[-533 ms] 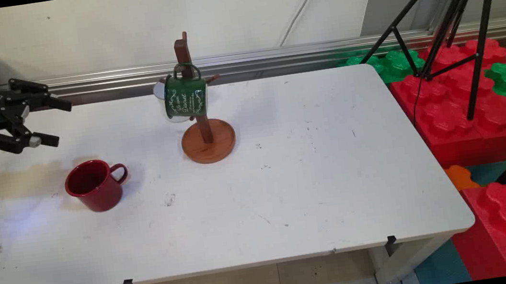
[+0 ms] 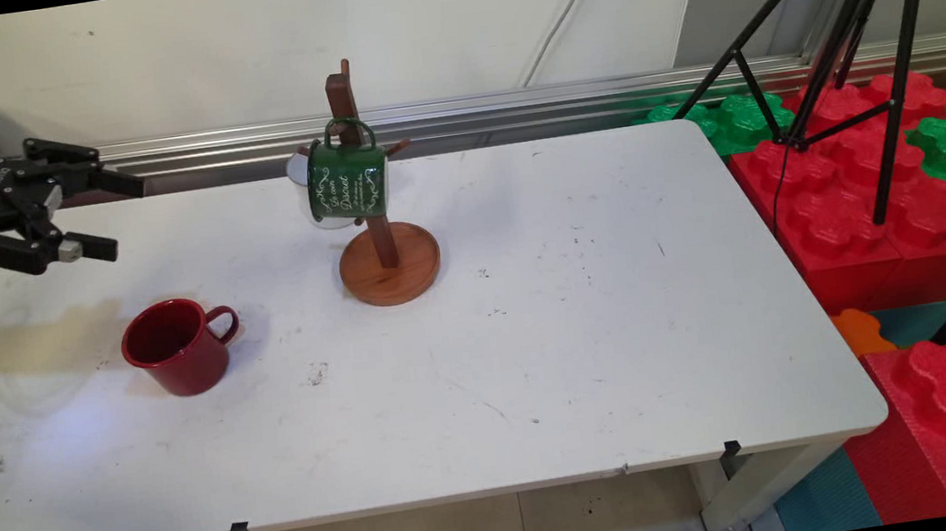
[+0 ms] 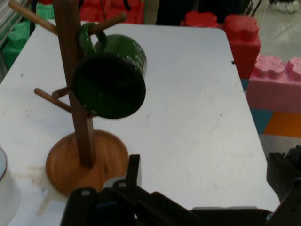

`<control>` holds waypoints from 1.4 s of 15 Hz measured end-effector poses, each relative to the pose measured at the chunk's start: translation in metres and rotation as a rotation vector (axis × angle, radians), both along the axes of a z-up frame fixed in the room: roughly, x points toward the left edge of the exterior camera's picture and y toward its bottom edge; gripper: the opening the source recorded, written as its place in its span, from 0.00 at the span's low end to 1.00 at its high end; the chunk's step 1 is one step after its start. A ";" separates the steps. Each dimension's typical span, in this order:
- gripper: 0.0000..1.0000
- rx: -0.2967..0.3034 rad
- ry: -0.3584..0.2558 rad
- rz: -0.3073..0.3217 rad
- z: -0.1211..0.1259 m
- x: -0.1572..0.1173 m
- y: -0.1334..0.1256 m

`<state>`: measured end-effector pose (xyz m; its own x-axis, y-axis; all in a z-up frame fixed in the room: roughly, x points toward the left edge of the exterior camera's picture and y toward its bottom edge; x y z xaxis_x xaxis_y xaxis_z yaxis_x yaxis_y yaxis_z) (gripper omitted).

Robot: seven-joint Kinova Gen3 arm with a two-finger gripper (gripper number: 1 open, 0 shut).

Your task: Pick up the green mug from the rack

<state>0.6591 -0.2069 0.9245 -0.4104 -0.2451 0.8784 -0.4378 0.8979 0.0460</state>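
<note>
I saw the gripper (image 2: 119, 214) at the table's far left, held above the surface and pointing right toward the mug tree, its two fingers spread wide apart with nothing between them. In the hand view its black linkage (image 3: 141, 200) filled the bottom edge, and one finger (image 3: 133, 170) rose in front of the tree's base.

Nearest below it, toward the near side, a red mug (image 2: 173, 345) stood upright on the white table (image 2: 591, 341), mouth open upward, handle pointing right. I noted it was apart from the gripper, untouched.

To the right of the gripper stood the wooden mug tree (image 2: 378, 223) on its round base. A green mug (image 2: 347, 179) with pale lettering hung by its handle from an upper peg, tilted; in the hand view its dark mouth (image 3: 109, 84) faced the camera. A white mug (image 2: 309, 197) showed partly behind the green one, at the tree's far left side.

Off the table's right edge I logged big red and green toy blocks (image 2: 870, 190) and a black tripod (image 2: 868, 27) standing on them. A metal rail (image 2: 508, 108) ran along the wall behind the table.
</note>
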 end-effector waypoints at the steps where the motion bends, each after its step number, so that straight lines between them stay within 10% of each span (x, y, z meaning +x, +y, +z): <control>1: 1.00 0.001 0.014 0.001 0.000 -0.003 -0.001; 21: 1.00 0.009 0.122 0.006 -0.050 -0.077 -0.056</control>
<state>0.5825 -0.2624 0.8744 -0.2995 -0.2550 0.9194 -0.4338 0.8946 0.1069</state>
